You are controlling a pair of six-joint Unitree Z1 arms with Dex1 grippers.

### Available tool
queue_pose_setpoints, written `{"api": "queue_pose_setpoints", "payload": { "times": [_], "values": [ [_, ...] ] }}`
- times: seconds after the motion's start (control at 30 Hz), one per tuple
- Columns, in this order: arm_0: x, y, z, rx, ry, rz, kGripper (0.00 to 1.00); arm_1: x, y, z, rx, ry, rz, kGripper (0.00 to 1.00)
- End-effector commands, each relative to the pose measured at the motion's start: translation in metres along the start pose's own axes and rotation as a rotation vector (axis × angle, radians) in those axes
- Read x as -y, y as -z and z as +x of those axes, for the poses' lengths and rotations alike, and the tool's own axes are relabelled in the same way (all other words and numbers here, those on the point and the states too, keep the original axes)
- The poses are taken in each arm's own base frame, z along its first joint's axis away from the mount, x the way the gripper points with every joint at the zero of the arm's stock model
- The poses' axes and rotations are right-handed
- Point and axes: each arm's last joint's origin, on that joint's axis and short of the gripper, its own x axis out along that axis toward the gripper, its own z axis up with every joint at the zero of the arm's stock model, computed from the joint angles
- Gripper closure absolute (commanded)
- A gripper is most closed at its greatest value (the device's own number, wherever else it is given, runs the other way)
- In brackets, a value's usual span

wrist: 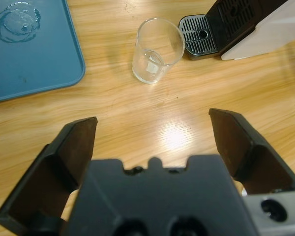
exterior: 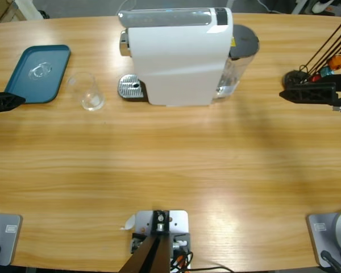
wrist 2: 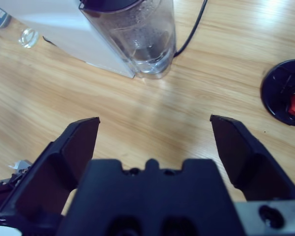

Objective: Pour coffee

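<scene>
While both my arms sit back at the edges, the long wooden table point(exterior: 170, 165) carries everything; biggest item is the white box-shaped coffee machine point(exterior: 179, 57) at top centre, with its clear plastic water tank point(wrist 2: 137, 34) on its right side and a rectangular perforated metal drip tray point(wrist: 199, 42) at its front left; next, a teal rectangular plastic tray point(exterior: 37, 74) at far left; a small clear drinking glass point(wrist: 155, 51) stands upright between tray and drip tray, touching neither; can't make out any coffee in it; black wire capsule rack point(exterior: 321, 57) at far right; my left gripper point(wrist: 155, 132) is spread wide, holding nothing, pointed at the glass; my right gripper point(wrist 2: 155, 132) likewise spread, holding nothing, facing the tank.
</scene>
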Motion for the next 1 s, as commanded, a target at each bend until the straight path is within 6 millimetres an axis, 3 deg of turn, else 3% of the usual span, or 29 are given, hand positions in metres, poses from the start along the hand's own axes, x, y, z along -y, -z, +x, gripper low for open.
{"api": "queue_pose_setpoints", "payload": {
  "times": [0.03,0.23,0.3,0.33,0.47,0.7,1.0],
  "values": [
    [0.001,0.006,-0.011,0.049,0.027,0.017,0.009,0.003,0.009,0.011,-0.049,0.013,0.018,0.013],
    [0.016,-0.02,-0.03,0.162,0.164,0.076,0.014,0.003,0.008,0.012,-0.054,0.012,0.019,0.018],
    [0.023,-0.037,-0.031,0.193,0.233,0.089,0.172,0.003,0.008,0.013,-0.056,0.013,0.019,0.027],
    [0.026,-0.044,-0.027,0.188,0.268,0.076,0.184,0.003,0.007,0.014,-0.058,0.013,0.02,0.027],
    [0.029,-0.073,0.006,0.139,0.442,-0.101,0.174,0.003,0.006,0.016,-0.069,0.014,0.021,0.027],
    [0.003,-0.102,0.068,0.048,0.586,-0.372,0.174,0.003,0.006,0.017,-0.071,0.014,0.021,0.028],
    [0.004,-0.116,0.111,-0.083,0.788,-0.533,0.174,0.003,0.006,0.016,-0.067,0.015,0.02,0.032]
  ]
}}
